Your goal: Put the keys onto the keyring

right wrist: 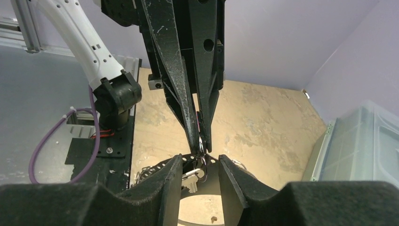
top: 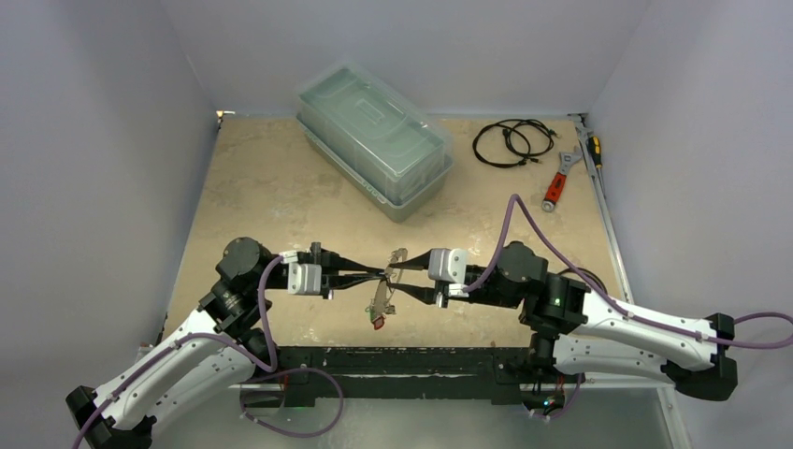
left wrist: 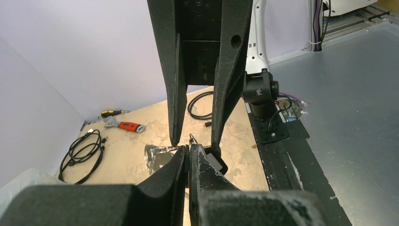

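Note:
The keyring (top: 380,297), a thin perforated silver plate (right wrist: 211,162), hangs above the table between both grippers. A red-headed key (top: 378,324) dangles at its lower end. My left gripper (top: 383,273) (left wrist: 189,149) is shut on a small wire ring (right wrist: 201,145) at the plate's rim. The plate's silver edge (left wrist: 153,157) shows just left of those jaws, and a black tag (left wrist: 217,162) shows to their right. My right gripper (top: 393,273) (right wrist: 199,158) faces the left one, open. A silver key (right wrist: 193,181) hangs between its fingers, close to the left one.
A clear lidded bin (top: 374,140) stands at the back of the table. A coiled black cable (top: 510,142), a red-handled wrench (top: 557,185) and a screwdriver (top: 593,148) lie at the back right. The black base rail (top: 402,360) runs along the near edge.

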Action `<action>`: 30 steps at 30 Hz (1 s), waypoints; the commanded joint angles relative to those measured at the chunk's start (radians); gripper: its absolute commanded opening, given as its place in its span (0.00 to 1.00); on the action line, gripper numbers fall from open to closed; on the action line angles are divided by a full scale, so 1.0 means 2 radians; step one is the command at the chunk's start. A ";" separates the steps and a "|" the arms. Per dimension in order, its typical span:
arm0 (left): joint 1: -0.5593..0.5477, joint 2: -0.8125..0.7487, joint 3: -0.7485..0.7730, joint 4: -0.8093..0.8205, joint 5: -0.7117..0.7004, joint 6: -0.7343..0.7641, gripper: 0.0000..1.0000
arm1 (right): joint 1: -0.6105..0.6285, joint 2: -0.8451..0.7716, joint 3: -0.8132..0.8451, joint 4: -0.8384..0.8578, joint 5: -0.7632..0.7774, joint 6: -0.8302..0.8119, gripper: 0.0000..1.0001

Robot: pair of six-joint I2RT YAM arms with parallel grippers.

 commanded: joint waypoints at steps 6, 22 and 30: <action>0.001 -0.003 0.001 0.037 0.010 -0.007 0.00 | -0.003 0.005 0.010 0.019 0.011 -0.008 0.29; 0.001 -0.003 0.003 0.036 0.009 -0.008 0.00 | -0.004 0.019 0.012 0.018 0.003 -0.010 0.13; 0.001 -0.004 0.003 0.032 0.006 -0.004 0.00 | -0.004 0.014 0.013 0.013 0.005 -0.011 0.00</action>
